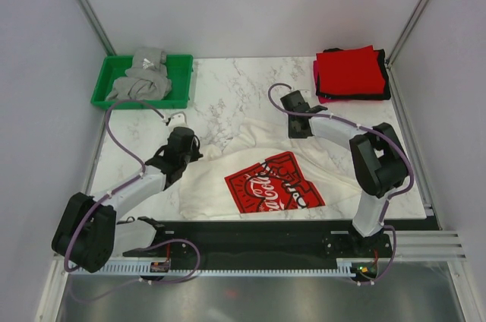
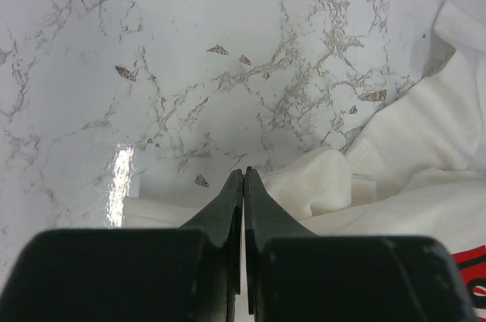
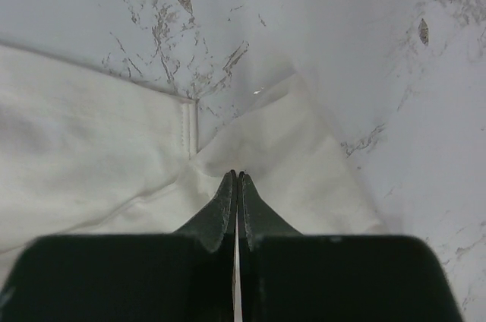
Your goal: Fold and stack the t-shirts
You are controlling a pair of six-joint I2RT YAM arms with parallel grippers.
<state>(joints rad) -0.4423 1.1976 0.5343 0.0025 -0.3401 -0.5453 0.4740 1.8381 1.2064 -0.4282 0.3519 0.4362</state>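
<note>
Spreading between left pincer [image 2: 243, 176] and right pincer [image 3: 237, 178]: white t-shirt [image 1: 213, 178].

I'm seeing even, diffuse overhead light in all three feeds, and shadows are staying soft. The top view is reading sharp. The left wrist feed is catching a bright glare streak on the marble table [image 2: 121, 178]. Both wrist feeds are crushing the left fingers [image 2: 224, 212] and right fingers [image 3: 220, 212] to near-featureless black, and the white t-shirt [image 3: 91, 147] is washing out against the marble.
</note>
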